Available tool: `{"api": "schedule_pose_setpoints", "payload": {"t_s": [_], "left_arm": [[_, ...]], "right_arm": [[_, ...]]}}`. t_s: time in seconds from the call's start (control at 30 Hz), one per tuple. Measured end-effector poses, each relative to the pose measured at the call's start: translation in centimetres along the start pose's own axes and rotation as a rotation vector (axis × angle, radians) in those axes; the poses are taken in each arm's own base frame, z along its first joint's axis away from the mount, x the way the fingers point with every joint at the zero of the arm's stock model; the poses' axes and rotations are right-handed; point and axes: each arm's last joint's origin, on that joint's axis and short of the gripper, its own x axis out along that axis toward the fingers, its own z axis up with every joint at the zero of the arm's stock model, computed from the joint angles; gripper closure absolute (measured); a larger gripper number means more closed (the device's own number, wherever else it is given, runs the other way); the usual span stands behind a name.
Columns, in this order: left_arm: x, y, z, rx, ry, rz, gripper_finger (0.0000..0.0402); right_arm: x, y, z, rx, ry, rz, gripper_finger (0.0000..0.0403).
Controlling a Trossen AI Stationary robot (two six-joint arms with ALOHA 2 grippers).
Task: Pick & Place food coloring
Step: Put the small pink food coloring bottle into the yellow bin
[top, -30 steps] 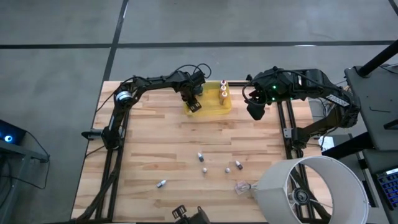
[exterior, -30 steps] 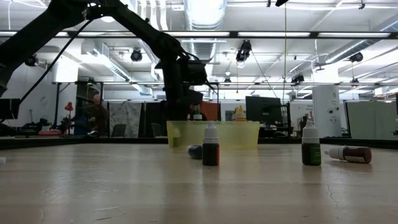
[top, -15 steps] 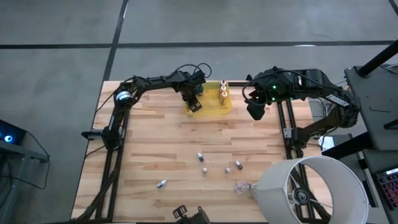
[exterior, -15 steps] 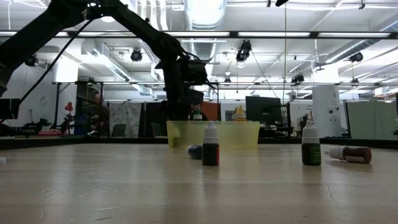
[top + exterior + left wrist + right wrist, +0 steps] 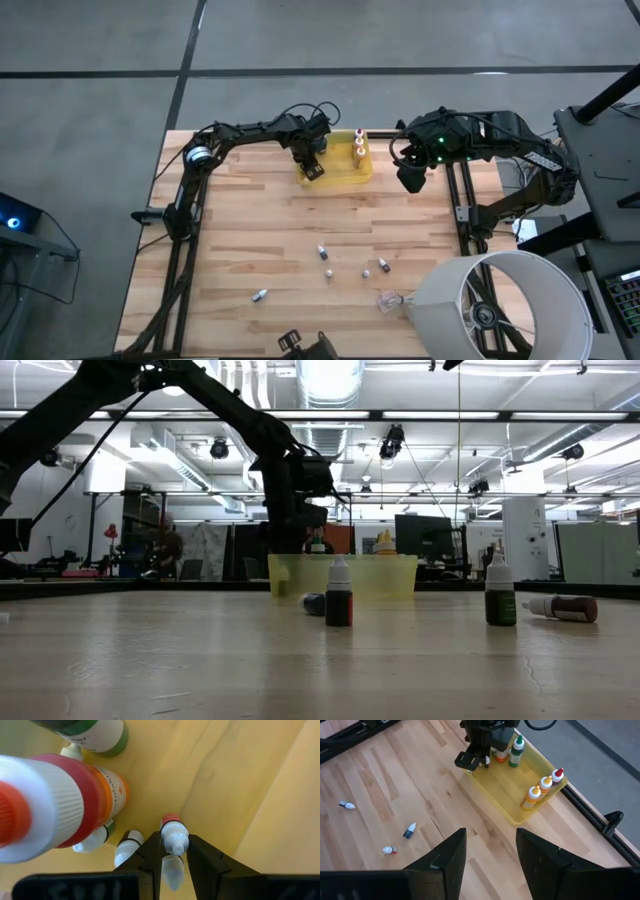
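My left gripper is down inside the yellow tray, fingers pinched on a small white-capped food coloring bottle, its cap pointing up toward my wrist. My right gripper hangs partly open beside the tray.

Food coloring bottles with yellow, orange and red tips are seen standing upright in a row at the tray's 3 o'clock side. The small bottle, white-capped with a red collar, is clamped upright at the tray's 9 o'clock end, beside larger red-orange and green ones. Five tiny bottles are scattered toward the desk's 6 o'clock edge, some upright, some toppled.
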Motion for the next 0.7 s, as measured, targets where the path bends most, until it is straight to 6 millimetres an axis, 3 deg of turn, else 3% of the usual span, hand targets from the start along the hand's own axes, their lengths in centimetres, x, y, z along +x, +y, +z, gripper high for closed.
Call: {"api": "schedule_pose_setpoints", "payload": {"t_s": [0.7], "left_arm": [[0.01,0.03,-0.12,0.016,0.011,-0.018,0.0343]], "right_arm": [[-0.01,0.00,0.00,0.000,0.000,0.000,0.0239]]}}
